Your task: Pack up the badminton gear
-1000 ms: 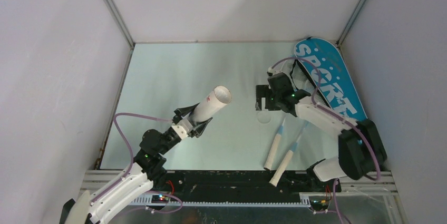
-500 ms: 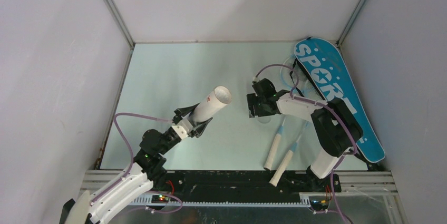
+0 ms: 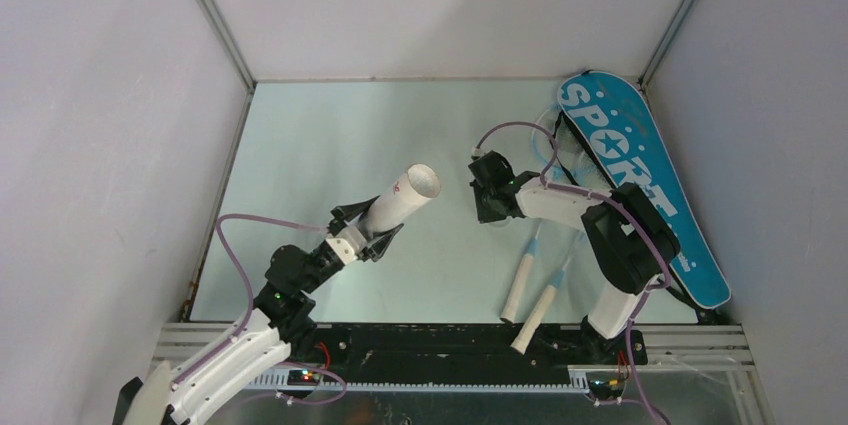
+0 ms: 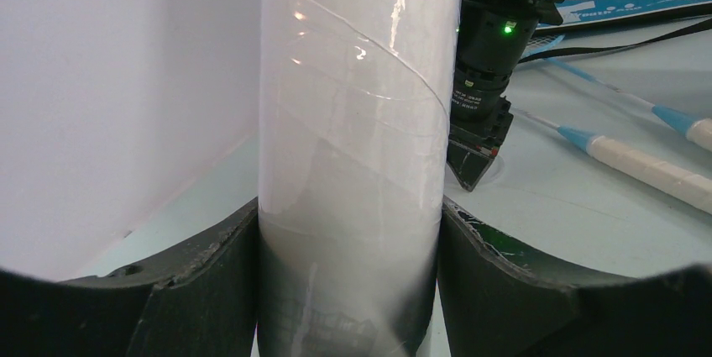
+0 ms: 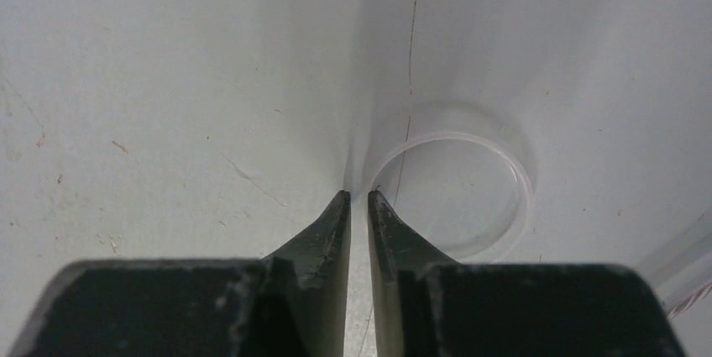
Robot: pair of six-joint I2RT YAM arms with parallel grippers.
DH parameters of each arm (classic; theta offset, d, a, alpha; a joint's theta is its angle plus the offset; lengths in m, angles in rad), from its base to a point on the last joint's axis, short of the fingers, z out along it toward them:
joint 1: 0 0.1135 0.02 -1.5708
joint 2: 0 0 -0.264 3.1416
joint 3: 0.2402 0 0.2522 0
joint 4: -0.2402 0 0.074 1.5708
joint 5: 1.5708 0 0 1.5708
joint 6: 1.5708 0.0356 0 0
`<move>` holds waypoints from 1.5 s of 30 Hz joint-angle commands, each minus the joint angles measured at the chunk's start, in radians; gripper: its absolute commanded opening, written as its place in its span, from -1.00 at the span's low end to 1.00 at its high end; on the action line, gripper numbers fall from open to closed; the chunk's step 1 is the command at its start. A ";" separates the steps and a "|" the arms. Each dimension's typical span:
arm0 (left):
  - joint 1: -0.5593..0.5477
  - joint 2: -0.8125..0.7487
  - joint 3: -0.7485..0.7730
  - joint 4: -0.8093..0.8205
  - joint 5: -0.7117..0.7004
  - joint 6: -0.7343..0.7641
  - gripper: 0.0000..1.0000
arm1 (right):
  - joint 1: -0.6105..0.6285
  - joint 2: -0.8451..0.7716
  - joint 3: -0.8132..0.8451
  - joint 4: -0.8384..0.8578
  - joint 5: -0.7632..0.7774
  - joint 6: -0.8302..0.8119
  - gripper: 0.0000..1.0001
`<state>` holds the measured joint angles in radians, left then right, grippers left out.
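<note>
Pale green table [image 3: 330, 135] is bounded by plain white walls. On it the right gripper [image 5: 358, 197] is drawn almost together on the near rim of a clear round cap [image 5: 453, 193] that lies flat, with only a thin slit left between the jaws. A second ago those jaws were spread wide and the arm was laid across the blue bag [image 3: 630, 175]. The bag is now only partly uncovered by the right wall. The left gripper [image 4: 348, 239] is seen unchanged, clenched around the long white tube [image 4: 353, 105], which is tilted up with its open end toward the right gripper. Two rackets [image 3: 520, 290] are laid near the cap, cream handles toward the bases, and their thin shafts are overlapped by the right forearm.
</note>
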<state>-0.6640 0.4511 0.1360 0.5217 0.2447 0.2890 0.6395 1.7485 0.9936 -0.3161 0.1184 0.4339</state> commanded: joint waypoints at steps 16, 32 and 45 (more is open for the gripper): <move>-0.005 -0.012 0.001 0.029 0.022 0.017 0.39 | 0.013 -0.312 0.011 -0.035 0.058 -0.118 -1.00; -0.005 0.001 0.012 -0.044 0.136 0.077 0.39 | -0.050 -0.801 0.011 0.046 -0.796 -0.331 -1.00; -0.004 0.086 0.076 -0.118 0.190 0.118 0.38 | -0.029 -0.812 0.013 0.135 -1.037 -0.292 -1.00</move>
<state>-0.6640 0.5289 0.1619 0.4068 0.4026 0.3908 0.6029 0.9230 0.9924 -0.2451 -0.8337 0.1234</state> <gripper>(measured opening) 0.695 0.007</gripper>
